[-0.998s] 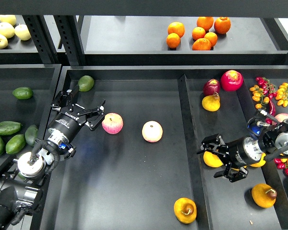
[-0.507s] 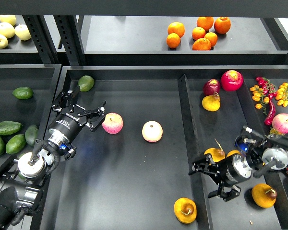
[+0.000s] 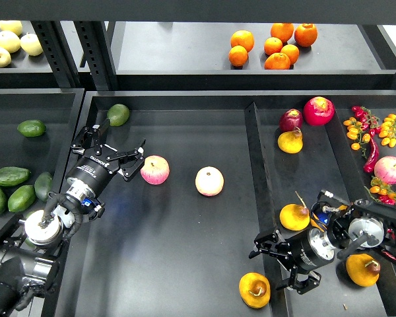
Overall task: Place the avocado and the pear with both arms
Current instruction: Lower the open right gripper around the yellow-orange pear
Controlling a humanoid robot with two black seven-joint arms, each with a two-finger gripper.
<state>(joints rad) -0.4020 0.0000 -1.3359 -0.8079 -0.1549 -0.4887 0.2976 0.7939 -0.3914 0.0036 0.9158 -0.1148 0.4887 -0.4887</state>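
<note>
Right end effector (image 3: 279, 262): its fingers are spread wide and holding nothing; it is hanging low over the divider between the middle tray and the right tray.
Pear (image 3: 254, 290): it is lying in the middle tray (image 3: 185, 264), just below and slightly to the left of the right end effector, near but apart from it, with its curled stem facing up.
Left end effector (image 3: 115, 150): its fingers are spread and holding nothing, pointing up and to the right.
Avocado (image 3: 118, 114): it is lying just above the left end effector in the far left corner of the middle tray, not touching it.
Apple (image 3: 154, 170): this pink apple is sitting just to the right of the left end effector's lower finger.
Step in hand: the right arm appears to be lining up for a grasp.
Doing it well: the right arm should be centring its open fingers across the pear's widest part, clear of the stem and the divider; the left arm should be reaching toward the avocado without nudging the apple.
</note>
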